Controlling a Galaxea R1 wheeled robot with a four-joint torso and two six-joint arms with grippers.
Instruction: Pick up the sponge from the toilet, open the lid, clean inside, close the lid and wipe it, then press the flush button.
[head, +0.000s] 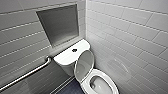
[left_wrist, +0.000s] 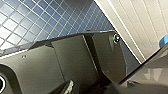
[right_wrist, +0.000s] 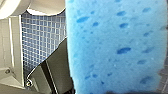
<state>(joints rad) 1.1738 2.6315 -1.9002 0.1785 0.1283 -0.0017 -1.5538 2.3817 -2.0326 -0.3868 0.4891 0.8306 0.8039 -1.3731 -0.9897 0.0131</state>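
Biggest thing first: glossy white tiled walls wrap the corner, with a grey recessed niche and a metal grab bar on the left. The small-tiled dark blue floor looks hard and probably slick when wet.

The white glossy ceramic toilet sits in the corner, round flush button on top of the tank. Its white oval plastic lid stands up, leaning back by the tank, so the bowl's open. The lid looks light but slippery, best nudged at its front edge.

The bright blue porous sponge hangs right at the right wrist, off the floor, so the right gripper seems clamped on it. It's soft, light and squishy, so it needs a firm pinch across the middle or it'll fold when scrubbing. Can't tell whether the left gripper is apart or together.
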